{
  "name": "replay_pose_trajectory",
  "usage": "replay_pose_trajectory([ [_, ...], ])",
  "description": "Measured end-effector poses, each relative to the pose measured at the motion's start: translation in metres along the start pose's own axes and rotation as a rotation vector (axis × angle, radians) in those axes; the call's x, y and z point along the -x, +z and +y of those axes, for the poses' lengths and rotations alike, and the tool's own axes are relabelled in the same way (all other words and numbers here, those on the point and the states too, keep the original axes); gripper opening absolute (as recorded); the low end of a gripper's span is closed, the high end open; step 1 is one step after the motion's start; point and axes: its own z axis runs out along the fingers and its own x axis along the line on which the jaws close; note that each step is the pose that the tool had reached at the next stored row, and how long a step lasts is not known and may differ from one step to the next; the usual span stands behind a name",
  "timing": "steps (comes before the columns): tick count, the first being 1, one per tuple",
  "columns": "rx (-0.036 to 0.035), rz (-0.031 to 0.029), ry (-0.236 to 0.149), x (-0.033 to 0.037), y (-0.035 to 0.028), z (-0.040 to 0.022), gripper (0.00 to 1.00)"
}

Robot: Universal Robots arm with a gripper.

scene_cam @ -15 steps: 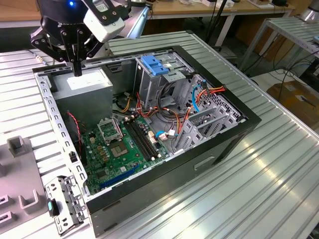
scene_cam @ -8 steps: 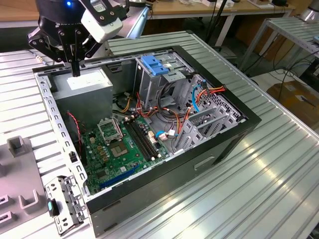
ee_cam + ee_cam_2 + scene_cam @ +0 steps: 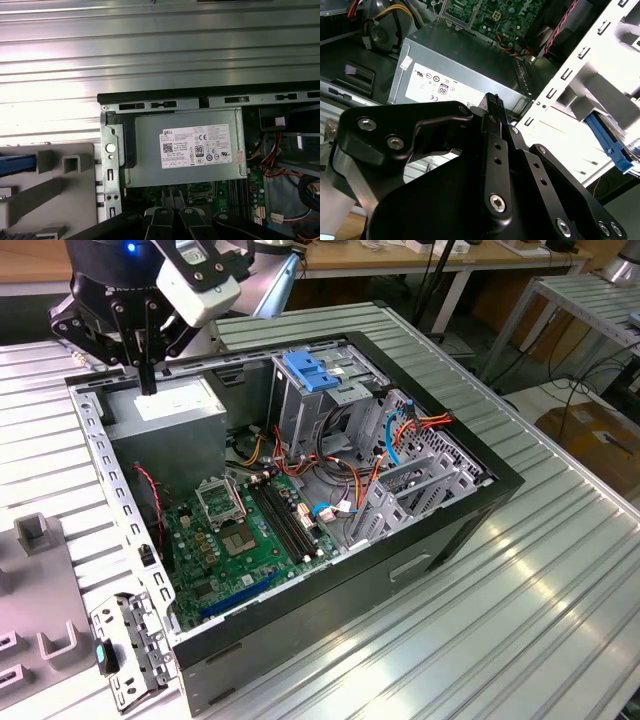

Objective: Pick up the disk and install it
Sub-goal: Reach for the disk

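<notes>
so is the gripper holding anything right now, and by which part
Nothing: the gripper hangs empty, fingers together, above the power supply.

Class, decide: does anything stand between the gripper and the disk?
Yes. The case's silver side wall stands between the gripper, over the power supply, and the disk in the grey holder outside the case.

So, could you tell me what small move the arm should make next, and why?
Probably slide the end effector off the power supply toward the grey fixture at the exterior view's left, where the disk shows its blue carrier. The end effector hangs shut and empty above the power supply, so the disk is not yet picked up.
</notes>
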Motion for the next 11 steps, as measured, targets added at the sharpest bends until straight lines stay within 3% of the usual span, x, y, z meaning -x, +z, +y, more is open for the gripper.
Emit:
replay_pose_trajectory([
  [11,-0.0001,0.0001,0.0,-0.003,0.0,-0.0002,0.11],
])
